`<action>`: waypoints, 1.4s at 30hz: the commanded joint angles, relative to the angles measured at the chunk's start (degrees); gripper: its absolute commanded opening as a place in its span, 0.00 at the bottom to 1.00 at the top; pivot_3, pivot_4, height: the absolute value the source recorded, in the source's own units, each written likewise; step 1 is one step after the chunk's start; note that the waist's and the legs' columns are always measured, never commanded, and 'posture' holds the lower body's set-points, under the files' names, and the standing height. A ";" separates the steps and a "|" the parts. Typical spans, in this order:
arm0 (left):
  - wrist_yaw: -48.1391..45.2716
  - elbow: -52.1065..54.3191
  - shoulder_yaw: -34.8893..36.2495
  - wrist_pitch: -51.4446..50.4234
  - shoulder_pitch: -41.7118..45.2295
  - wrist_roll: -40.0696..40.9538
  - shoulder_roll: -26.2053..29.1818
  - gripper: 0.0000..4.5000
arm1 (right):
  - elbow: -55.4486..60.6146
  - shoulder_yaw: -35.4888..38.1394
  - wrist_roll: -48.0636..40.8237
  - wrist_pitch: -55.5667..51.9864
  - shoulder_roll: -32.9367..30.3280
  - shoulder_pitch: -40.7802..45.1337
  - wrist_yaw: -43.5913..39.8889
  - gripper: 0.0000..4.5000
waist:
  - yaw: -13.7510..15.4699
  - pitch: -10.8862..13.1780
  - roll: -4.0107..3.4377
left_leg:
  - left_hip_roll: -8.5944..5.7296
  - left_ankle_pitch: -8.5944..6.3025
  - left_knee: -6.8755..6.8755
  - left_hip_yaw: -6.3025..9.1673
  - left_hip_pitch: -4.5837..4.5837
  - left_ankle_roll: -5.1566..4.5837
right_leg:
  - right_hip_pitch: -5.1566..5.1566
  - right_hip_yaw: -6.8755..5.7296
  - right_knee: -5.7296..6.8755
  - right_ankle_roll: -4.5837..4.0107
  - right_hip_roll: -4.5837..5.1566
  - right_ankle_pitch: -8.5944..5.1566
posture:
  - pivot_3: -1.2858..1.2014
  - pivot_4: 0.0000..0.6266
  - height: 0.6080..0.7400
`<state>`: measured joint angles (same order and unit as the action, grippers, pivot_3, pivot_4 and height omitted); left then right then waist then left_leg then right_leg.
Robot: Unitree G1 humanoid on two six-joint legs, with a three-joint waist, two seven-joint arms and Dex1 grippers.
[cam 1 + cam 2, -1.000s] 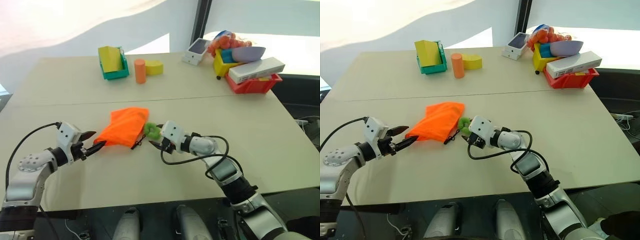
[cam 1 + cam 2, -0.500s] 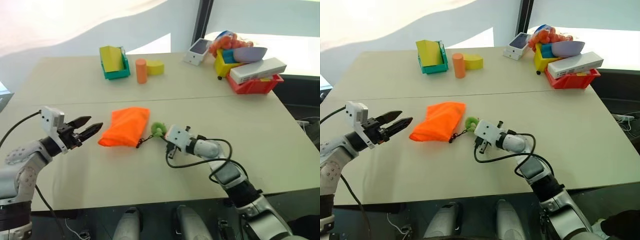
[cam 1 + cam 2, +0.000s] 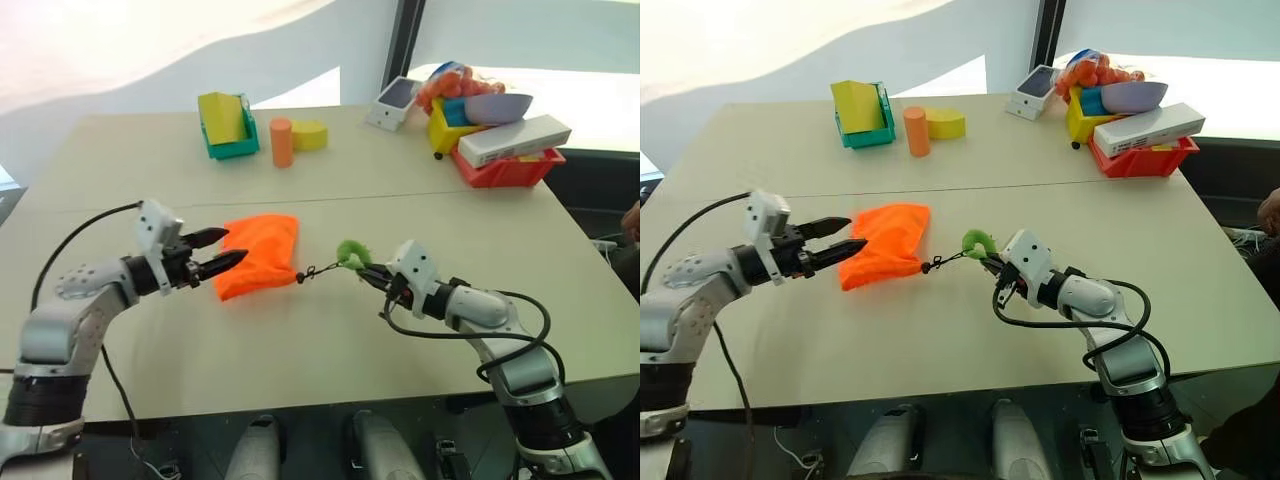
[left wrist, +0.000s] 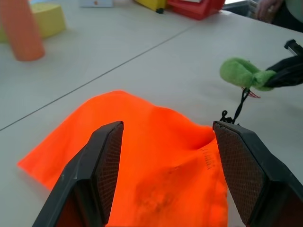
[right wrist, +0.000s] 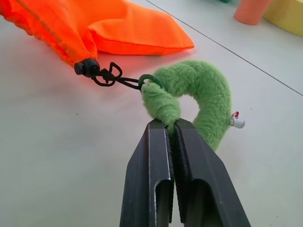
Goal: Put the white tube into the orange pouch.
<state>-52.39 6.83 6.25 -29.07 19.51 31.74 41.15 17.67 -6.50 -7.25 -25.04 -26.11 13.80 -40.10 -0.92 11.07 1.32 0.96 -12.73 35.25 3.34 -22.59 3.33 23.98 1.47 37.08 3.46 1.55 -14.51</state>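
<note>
The orange pouch (image 3: 258,256) lies flat at the middle of the table, its mouth drawn shut. A dark cord (image 3: 316,270) runs from it to the fuzzy green ring (image 5: 203,94). My right gripper (image 5: 166,125) is shut on one end of that ring, holding it just above the table to the right of the pouch. My left gripper (image 3: 235,246) is open at the pouch's left end, its fingers spread over the fabric (image 4: 142,161); I cannot tell whether they touch it. The white tube is out of view.
At the back stand a teal bin with a yellow block (image 3: 228,125), an orange cylinder (image 3: 282,141) and a yellow block (image 3: 310,134). Back right holds a red bin (image 3: 505,168), a long white box (image 3: 515,140) and a purple bowl (image 3: 497,106). A person's hand (image 3: 632,220) shows at the right edge.
My right gripper has shut on the green ring and drawn it to the right, pulling the cord out. My left gripper backed off, then came right and up to the pouch's left end.
</note>
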 commanded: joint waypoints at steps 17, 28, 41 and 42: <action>-31.19 -35.32 -24.93 19.42 28.52 -20.29 -7.29 0.71 | 4.06 -1.76 -1.22 0.97 1.05 2.05 1.72 0.00 | 0.05 0.00 0.00 | -0.01 0.00 0.07 0.05 -0.16 -0.01 | 0.08 -0.03 0.03 0.11 -0.08 0.01 | 0.52 0.24 1.00; -31.58 -43.90 -25.95 25.19 32.67 -26.92 -12.73 0.71 | 5.60 -2.13 -1.40 0.49 0.83 1.69 2.31 0.00 | -0.15 0.00 0.00 | -0.01 0.00 0.28 0.12 -0.50 -0.02 | 0.36 -0.07 0.16 0.30 -0.09 0.12 | 0.52 0.24 1.00; -32.03 -42.49 -25.30 25.54 30.78 -28.79 -13.57 0.71 | 5.39 -2.12 -1.37 0.43 0.38 2.06 2.23 0.00 | -0.13 0.00 0.00 | -0.01 -0.04 0.73 0.13 -0.70 -0.09 | 0.37 -0.09 0.24 0.30 -0.08 0.13 | 0.52 0.24 1.00; -32.14 -42.31 -25.22 25.46 30.65 -28.73 -13.50 0.71 | 5.23 -2.14 -1.34 0.50 0.37 2.18 2.20 0.00 | -0.12 0.00 0.00 | -0.01 -0.04 0.75 0.14 -0.71 -0.09 | 0.37 -0.09 0.25 0.30 -0.08 0.13 | 0.52 0.24 1.00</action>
<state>-84.04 -37.38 -19.66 -4.07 50.22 2.99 27.38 20.88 -9.07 -8.08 -25.05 -25.49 15.16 -38.06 -1.04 11.07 1.32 0.95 -12.77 36.01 3.47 -23.30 3.24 24.35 1.39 37.35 3.76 1.47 -14.38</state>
